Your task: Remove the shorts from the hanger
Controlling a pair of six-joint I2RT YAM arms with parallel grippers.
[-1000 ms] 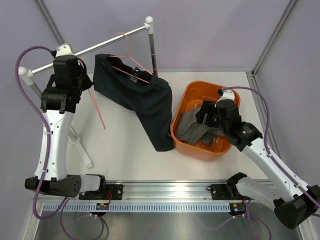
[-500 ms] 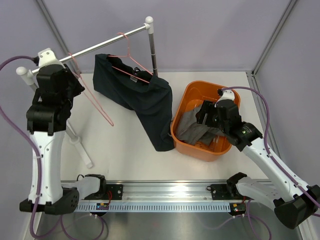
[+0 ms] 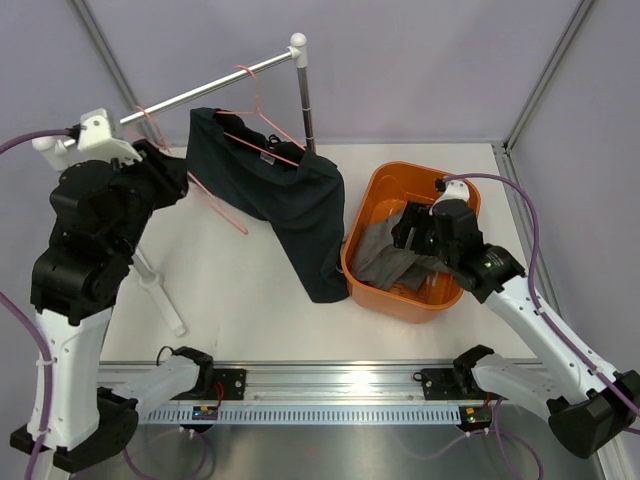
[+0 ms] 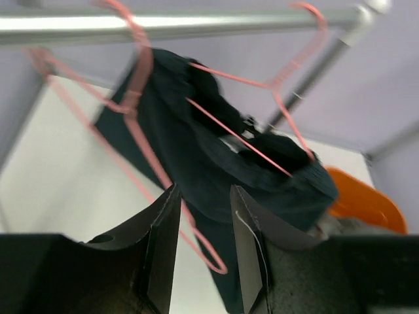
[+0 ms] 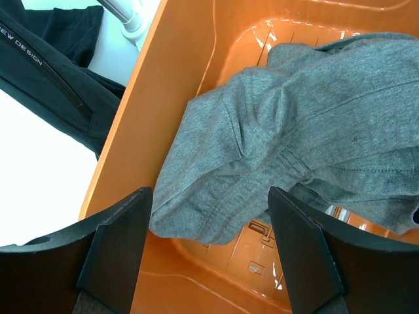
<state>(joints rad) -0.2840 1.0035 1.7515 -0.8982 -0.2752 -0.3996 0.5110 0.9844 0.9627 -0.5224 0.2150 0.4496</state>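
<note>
The dark navy shorts (image 3: 290,205) hang on a pink hanger (image 3: 262,125) from the metal rail (image 3: 215,88); they also show in the left wrist view (image 4: 196,157). An empty pink hanger (image 3: 215,195) hooks on the rail further left. My left gripper (image 3: 178,178) is raised beside it, jaws apart; the empty hanger's wire (image 4: 141,144) runs in front of the gap (image 4: 204,190), untouched. The grey shorts (image 3: 385,262) lie in the orange basket (image 3: 400,178). My right gripper (image 3: 412,232) is open just above them (image 5: 209,193).
The rail's upright post (image 3: 305,100) stands between the navy shorts and the basket. A white rack foot (image 3: 160,295) lies on the table at left. The navy shorts' leg (image 5: 52,52) hangs against the basket wall (image 5: 163,85).
My left arm has risen beside the empty pink hanger, which already hung on the rail. The right arm has not moved.
</note>
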